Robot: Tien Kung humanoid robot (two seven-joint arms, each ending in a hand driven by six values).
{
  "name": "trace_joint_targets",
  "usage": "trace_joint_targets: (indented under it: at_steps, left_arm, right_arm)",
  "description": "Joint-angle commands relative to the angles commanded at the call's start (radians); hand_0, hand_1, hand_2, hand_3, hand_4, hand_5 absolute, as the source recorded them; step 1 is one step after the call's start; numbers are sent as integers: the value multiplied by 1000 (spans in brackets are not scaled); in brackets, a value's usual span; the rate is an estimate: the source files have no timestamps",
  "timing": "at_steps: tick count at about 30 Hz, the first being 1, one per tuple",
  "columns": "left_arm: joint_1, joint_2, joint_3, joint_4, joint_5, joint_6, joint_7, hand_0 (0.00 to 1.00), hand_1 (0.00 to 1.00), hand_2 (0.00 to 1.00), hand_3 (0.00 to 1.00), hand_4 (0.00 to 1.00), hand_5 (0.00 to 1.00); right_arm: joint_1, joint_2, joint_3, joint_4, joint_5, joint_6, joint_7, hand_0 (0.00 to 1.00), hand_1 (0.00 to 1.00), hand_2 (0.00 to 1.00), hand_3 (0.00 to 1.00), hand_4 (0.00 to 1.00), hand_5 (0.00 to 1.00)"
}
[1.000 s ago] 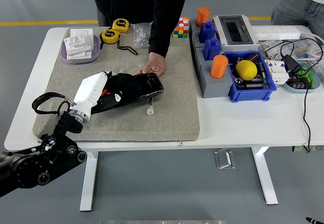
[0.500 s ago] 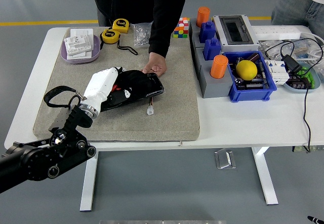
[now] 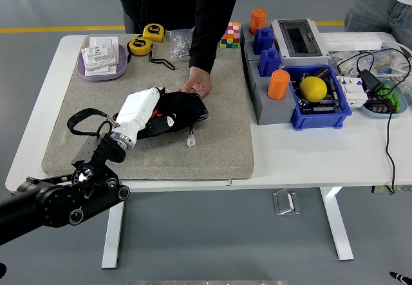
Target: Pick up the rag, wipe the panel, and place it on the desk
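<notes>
One robot arm in view, the left, entering from the lower left corner; its white hand [image 3: 138, 110] lies flat on the black panel [image 3: 180, 112], fingers hidden against the dark surface, so I cannot tell whether they are spread or curled. No rag can be made out separately; something black with red marks sits under the hand but is not identifiable. The panel lies on the grey mat [image 3: 219, 150], its long axis running left to right and slightly tilted, the right end a little higher in the picture. Two people are at the far side; one hand [image 3: 197, 82] presses the panel's far edge, fingers curled down onto it. A small white connector [image 3: 191, 141] on a thin wire lies just beside the panel's near edge. Counts: two yellow tape measures [image 3: 141, 44], each with a round label whose print is too small to read; two orange cylinders [image 3: 279, 84]; two blue blocks [image 3: 269, 61]; one yellow ball [image 3: 313, 89] in a blue bin [image 3: 341, 112]; one purple tray [image 3: 103, 73] holding white cards; one colour cube [image 3: 230, 35]; one grey box [image 3: 299, 39].
</notes>
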Motion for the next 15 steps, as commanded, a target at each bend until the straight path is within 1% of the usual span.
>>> trace_joint_targets:
  at_steps: [13, 15]
  left_arm:
    - [-23, -23, 32, 35, -21, 0, 0, 184, 139, 500, 475, 272, 2]
    - [-32, -32, 34, 45, -27, 0, 0, 184, 139, 500, 475, 272, 2]
  right_arm:
    - [2, -5, -12, 2, -2, 2, -2, 754, 566, 699, 593, 994, 537]
    - [2, -5, -16, 1, -2, 3, -3, 754, 566, 699, 593, 994, 537]
